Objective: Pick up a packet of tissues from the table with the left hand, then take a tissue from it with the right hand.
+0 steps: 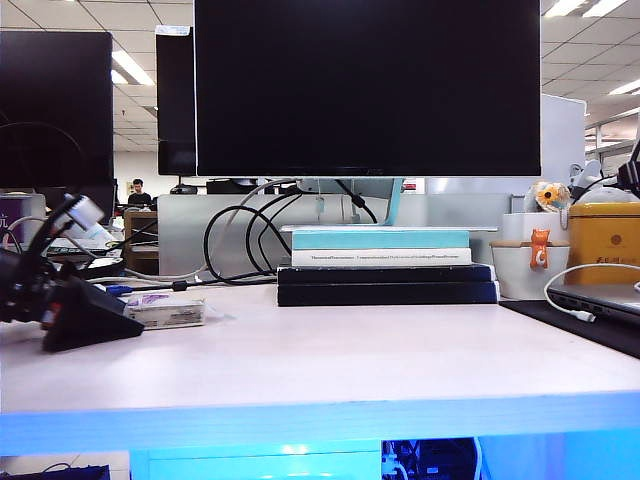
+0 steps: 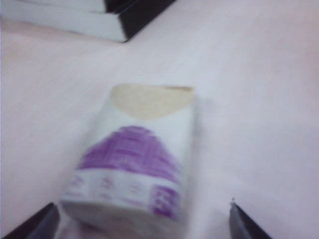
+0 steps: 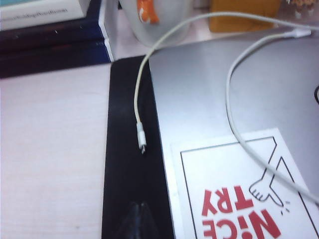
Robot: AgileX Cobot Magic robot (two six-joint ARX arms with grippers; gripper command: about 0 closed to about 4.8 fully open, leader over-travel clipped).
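Exterior view: left hand (image 1: 120, 322) low on the counter (image 1: 330, 370), at the packet of tissues (image 1: 165, 311), which lies flat just beyond the jaws' tips; the right hand is not seen here.
Left wrist view: packet of tissues (image 2: 134, 159) between the jaws, which stand wide and hold nothing; its long axis runs away from them, cream tissue (image 2: 152, 99) showing at the far end.
Right wrist view: right hand (image 3: 138, 221) pinched tight, empty, hovering over the black mat (image 3: 127, 169) beside the laptop (image 3: 239, 124), well apart from the packet.
Nearer arm: left, low and ready to close, I judge.
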